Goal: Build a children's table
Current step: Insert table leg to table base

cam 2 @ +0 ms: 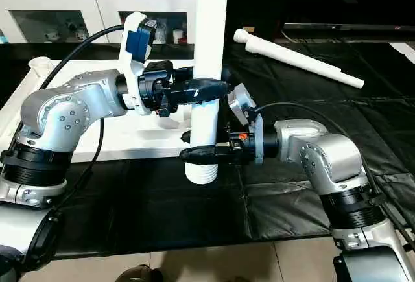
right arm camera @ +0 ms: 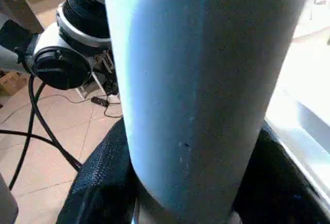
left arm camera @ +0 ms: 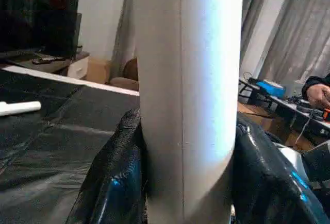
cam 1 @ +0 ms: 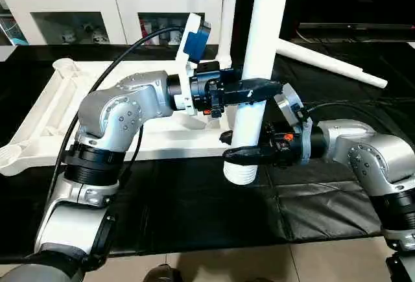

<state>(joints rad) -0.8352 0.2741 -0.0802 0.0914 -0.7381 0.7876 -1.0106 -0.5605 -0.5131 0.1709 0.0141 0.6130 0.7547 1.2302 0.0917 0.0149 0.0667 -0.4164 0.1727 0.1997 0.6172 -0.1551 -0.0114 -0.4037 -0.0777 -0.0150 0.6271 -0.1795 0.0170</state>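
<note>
Both the left gripper (cam 1: 249, 92) and right gripper (cam 1: 243, 155) clamp 1 upright leg (cam 1: 259, 48), threaded end down, likely for aligning with a socket of the tabletop (cam 1: 45, 113) lying on the left.

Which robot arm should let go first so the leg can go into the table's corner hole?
Probably right: the right gripper clamps just above the leg's threaded end, while the left gripper grips higher up.

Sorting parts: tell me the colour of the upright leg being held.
White leg, clearest in left eye view.
</note>
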